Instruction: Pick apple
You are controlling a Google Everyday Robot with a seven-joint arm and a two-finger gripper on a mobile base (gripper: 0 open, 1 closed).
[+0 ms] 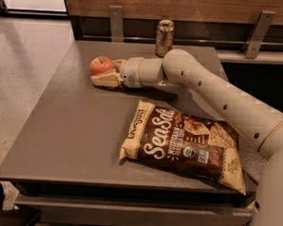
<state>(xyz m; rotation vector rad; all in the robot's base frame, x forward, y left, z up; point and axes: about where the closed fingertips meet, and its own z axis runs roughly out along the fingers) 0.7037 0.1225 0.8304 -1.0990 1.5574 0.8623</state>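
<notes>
Landmark: the chip bag [182, 148], a brown and cream "Sea Salt" pack lying flat on the grey table [60, 129], toward the near-right part of the top.

Apple [100, 64] – red-orange w/ a paler patch by the stem – sits on the table beyond the bag's far-left corner, well apart from the bag. It's upright, stem up.

Gripper [104, 73] is also beyond the bag's far-left corner, right at the apple: its cream end lies low on the table along the apple's bag-facing side and looks to be touching it. Can't tell whether the gripper is apart or clamped on the apple; the apple rests on the table surface.

Arm [218, 97], cream w/ small dark dots, comes in from the right side, passes over the table just beyond the bag's far edge & runs left to the apple.

Soda can [164, 37] stands upright further back than the bag, near the table's far edge – behind the arm's elbow, apart from the apple.

Two metal brackets [115, 21] [258, 26] stand behind the can's row against a wood panel.
</notes>
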